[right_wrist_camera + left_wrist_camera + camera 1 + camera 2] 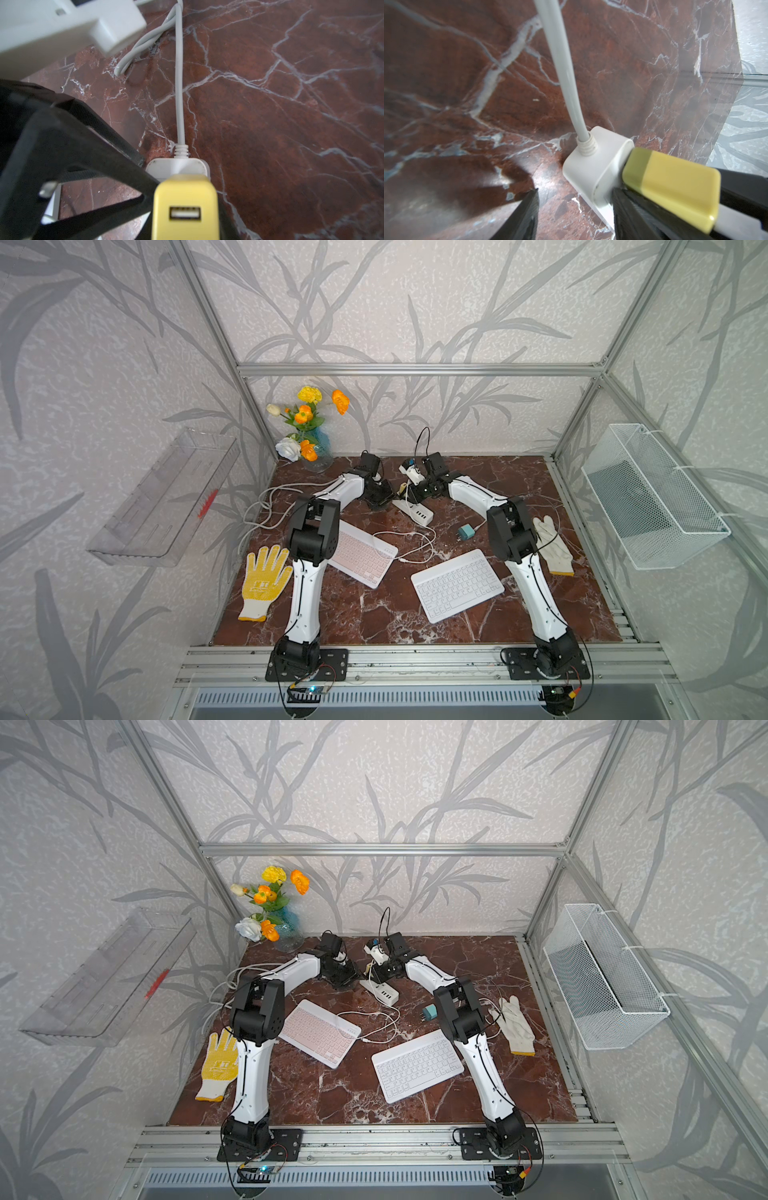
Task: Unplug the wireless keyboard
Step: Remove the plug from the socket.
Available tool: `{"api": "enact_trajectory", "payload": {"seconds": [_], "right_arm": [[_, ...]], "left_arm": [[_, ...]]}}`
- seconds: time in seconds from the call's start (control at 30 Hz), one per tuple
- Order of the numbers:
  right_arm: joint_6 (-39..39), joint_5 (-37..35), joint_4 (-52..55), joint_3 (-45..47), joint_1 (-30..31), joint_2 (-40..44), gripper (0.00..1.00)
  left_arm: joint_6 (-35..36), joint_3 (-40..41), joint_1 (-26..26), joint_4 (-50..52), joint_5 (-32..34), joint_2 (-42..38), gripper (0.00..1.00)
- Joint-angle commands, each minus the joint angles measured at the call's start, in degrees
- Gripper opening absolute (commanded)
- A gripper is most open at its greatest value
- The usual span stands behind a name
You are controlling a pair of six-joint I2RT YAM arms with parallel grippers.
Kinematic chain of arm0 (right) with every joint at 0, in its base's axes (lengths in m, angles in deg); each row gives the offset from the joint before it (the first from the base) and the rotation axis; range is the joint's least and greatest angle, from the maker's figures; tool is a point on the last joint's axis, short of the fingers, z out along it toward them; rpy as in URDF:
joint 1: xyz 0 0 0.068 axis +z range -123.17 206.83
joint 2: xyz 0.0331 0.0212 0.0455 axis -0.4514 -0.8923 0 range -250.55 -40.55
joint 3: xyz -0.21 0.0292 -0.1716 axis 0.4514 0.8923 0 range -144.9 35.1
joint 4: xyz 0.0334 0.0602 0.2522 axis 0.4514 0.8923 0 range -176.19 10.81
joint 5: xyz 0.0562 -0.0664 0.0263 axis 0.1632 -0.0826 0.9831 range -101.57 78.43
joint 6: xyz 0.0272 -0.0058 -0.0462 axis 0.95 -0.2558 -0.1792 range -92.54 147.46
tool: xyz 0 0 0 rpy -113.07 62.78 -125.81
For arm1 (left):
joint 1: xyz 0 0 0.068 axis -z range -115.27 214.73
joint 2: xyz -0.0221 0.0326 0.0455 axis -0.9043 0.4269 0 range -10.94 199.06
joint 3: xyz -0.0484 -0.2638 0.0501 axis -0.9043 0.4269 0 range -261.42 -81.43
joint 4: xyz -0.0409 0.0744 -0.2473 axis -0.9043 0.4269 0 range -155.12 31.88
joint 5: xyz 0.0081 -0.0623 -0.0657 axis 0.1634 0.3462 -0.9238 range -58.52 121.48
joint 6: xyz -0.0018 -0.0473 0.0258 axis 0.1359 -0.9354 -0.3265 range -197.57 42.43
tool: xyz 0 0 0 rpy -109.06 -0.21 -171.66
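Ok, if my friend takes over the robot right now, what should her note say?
The left claw is open, straddling the cord end of the power strip, not clamping.
The right claw is at the yellow charger; grip unconfirmed.
The charger sits in the strip at the back of the table; its USB port looks empty. The pink keyboard and white keyboard lie nearer the front, a thin white cable looped between them.
Done: both claws in place.
Left: probably pull the charger out while the left claw steadies the strip.

Grey-leaf wallpaper (415, 302), aluminium frame (419, 369), red-brown marble tabletop (374, 614), clear shelf (166, 497) at nine o'clock, white wire basket (652, 497) at three o'clock, even light
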Motion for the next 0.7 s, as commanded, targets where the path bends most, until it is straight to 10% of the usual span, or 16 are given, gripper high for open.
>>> {"api": "enact_trajectory", "payload": {"seconds": [0.0, 0.33, 0.67], "right_arm": [[-1.99, -3.61, 2.71, 2.4, 2.91, 2.09, 0.24], [-16.38, -26.31, 2.57, 4.17, 10.75, 5.36, 0.36], [-8.05, -15.79, 5.26, 1.36, 7.42, 4.79, 0.17]], "left_arm": [[0.3, 2.87, 0.56, 4.18, 2.66, 2.6, 0.55], [0.56, 3.39, 0.64, 4.44, 2.64, 3.56, 0.53], [0.8, 3.67, 0.73, 4.56, 2.64, 3.6, 0.52]]}}
